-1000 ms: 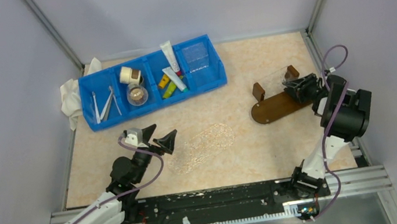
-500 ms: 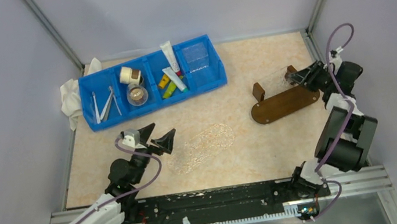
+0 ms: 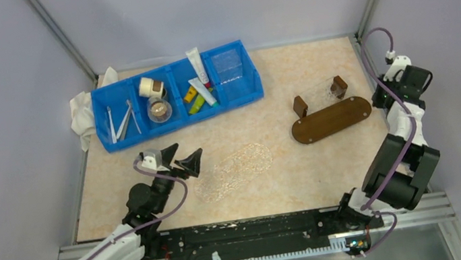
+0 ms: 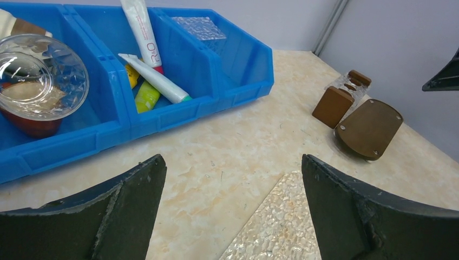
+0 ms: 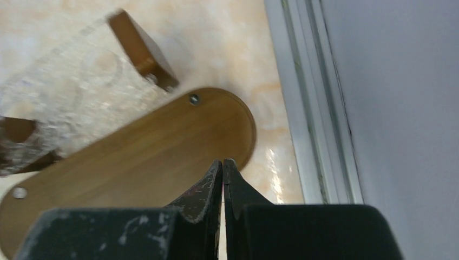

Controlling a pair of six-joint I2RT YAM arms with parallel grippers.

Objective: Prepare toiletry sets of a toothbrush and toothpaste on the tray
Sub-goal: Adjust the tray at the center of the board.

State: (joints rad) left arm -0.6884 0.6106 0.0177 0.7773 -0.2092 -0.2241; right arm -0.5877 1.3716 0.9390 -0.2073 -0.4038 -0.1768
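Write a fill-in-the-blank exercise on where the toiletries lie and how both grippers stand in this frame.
1. Seen from the top camera, the toothbrushes lie in the ___ end compartment of the blue bin.
2. The toothpaste tubes lie in the same ___, none on the brown oval board.
3. The left gripper has its jaws ___.
4. The right gripper, near the board's right end, is ___ and empty.
Missing words: left, bin, open, shut.
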